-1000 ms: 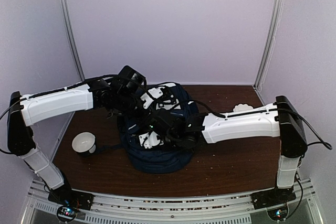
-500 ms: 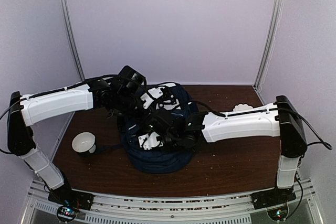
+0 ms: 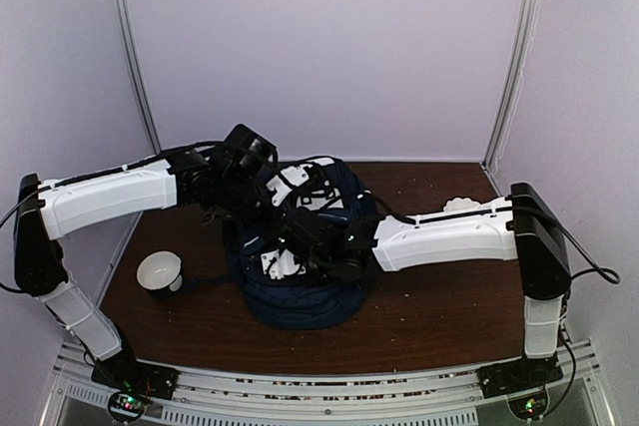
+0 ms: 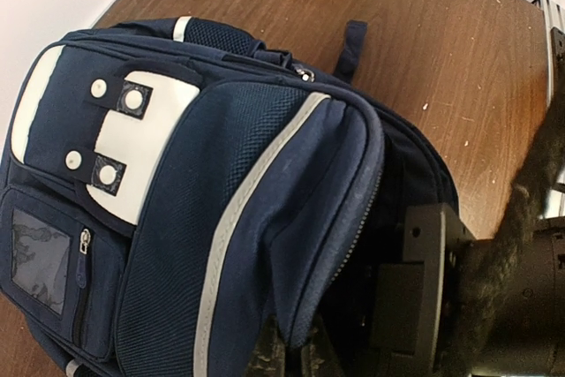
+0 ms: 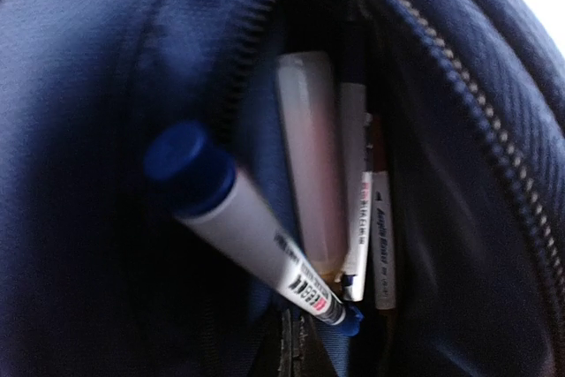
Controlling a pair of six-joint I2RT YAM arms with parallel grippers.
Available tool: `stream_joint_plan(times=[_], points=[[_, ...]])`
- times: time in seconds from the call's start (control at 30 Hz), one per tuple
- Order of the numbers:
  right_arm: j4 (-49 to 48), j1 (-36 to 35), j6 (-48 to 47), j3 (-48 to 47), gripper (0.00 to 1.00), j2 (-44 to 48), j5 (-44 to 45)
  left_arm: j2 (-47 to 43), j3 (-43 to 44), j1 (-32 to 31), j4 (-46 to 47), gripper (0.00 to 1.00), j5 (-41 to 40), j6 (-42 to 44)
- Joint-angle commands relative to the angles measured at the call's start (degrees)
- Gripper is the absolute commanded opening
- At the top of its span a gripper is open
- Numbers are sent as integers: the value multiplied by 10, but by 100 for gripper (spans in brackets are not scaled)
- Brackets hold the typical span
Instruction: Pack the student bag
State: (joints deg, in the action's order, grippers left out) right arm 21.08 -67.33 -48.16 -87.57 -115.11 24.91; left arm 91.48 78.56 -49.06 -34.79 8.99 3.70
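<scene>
Backpack first: the large navy-blue fabric backpack (image 3: 300, 298), with white patches and grey piping, sits on the dark wooden worktop (image 3: 439, 296) directly under both sets of fingers. My two arms reach in over it from either side.

My left fingers (image 4: 270, 361) are clenched. Through the left wrist camera I see the lower edge of the bag's front flap running down between them, so I read that as a grip on the fabric. Ahead of those fingers the front of the bag spreads out, with a white patch with press studs (image 4: 132, 143) and, further to their left, a clear window pocket (image 4: 40, 258) beside a zip pull. Just to their right the dark body of the right arm (image 4: 424, 293) pushes into the bag's open mouth. A round white bowl (image 3: 160, 271) stands well apart from both sets of fingers, out past the bag on the left arm's side.

My right fingers (image 5: 290, 350) are pressed fully together, and only their dark tips show at the bottom of the right wrist view. I cannot tell whether they pinch anything. Just above them lies the lower end of a white marker with a blue cap (image 5: 256, 236), leaning up and to their left. Beyond it, inside the pocket, stand a translucent tube (image 5: 309, 174) and slim white pens (image 5: 381, 236), with the open zip teeth (image 5: 477, 121) curving off to the fingers' right.
</scene>
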Motion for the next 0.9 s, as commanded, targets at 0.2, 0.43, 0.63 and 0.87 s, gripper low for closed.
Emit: stream_joint_plan(times=[0.2,0.43,0.63,0.87], points=[[7,16,52,-38,6,-27,31,-29,25,-6,38,0,23,-6],[40,8,52,-10,16,19,-69,-30,25,-6,38,0,22,-6],[45,-2,55,21,18,57,-99,-29,24,-6,37,0,20,-5],[106,-4,89,41,22,110,-172,-23,24,-6,38,0,22,-7]])
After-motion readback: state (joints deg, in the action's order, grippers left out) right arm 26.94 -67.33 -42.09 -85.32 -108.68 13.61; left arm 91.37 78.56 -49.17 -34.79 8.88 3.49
